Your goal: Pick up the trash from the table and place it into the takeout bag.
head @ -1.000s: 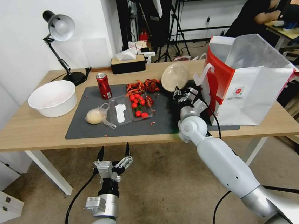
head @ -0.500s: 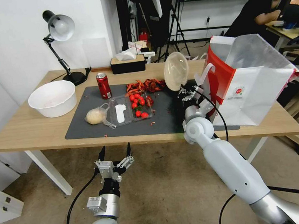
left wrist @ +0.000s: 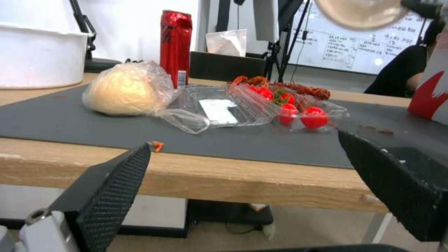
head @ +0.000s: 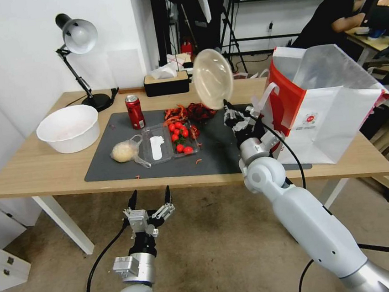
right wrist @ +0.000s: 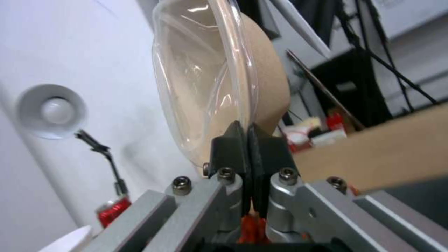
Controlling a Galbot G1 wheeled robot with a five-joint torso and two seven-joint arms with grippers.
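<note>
Right gripper (head: 225, 107): pinched on the rim of the round beige lidded bowl (head: 213, 79), held tilted above the table's (head: 36, 170) dark mat, just left of the takeout bag (head: 326, 110). Left gripper (head: 148, 197): fingers spread, empty, below the table's near edge. Red soda can (head: 134, 111) and bagged bun (head: 124, 151): on the mat.

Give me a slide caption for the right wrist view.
Right gripper pinching the rim of a round beige bowl with clear plastic lid, held on edge.
</note>
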